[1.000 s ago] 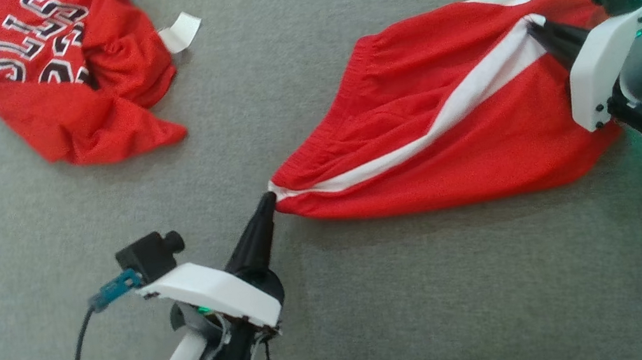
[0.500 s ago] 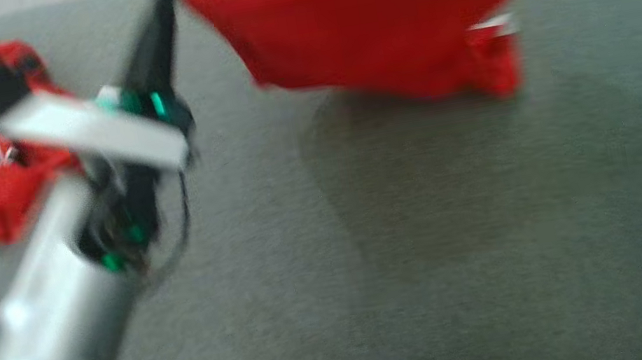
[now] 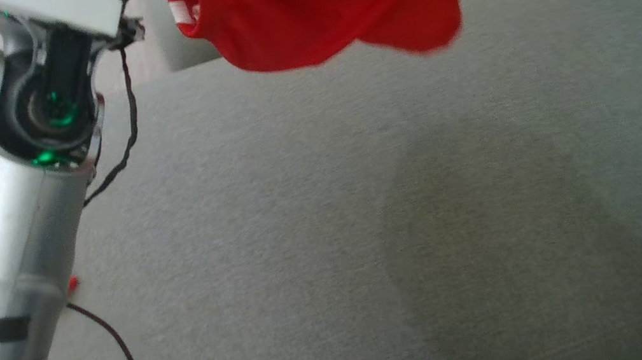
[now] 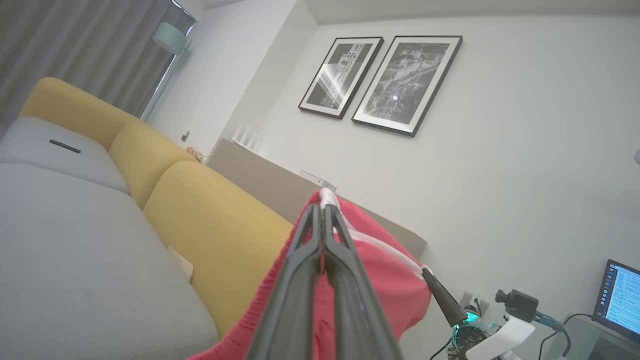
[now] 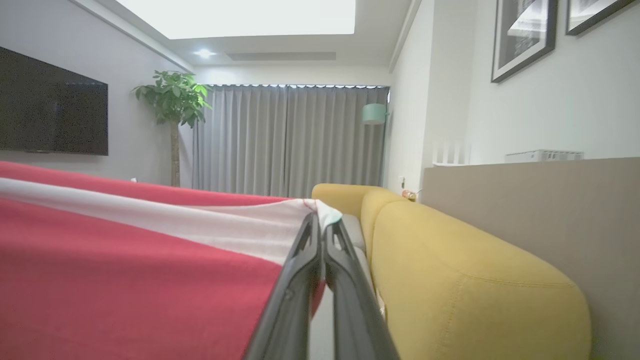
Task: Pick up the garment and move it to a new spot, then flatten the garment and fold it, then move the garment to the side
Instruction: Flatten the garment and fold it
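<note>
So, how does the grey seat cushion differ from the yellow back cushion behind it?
Colour: the seat cushion is grey, the back cushion yellow. Pose: the seat cushion lies flat, the back cushion stands upright behind it. Both are plain, smooth upholstery.

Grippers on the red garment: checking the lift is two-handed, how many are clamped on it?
2. The left gripper pinches a white-trimmed corner of the red garment in its wrist view; the right gripper pinches the white stripe's end in its own view.

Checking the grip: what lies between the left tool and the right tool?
The red shorts, stretched from left tool to right tool, in the left wrist view.
</note>
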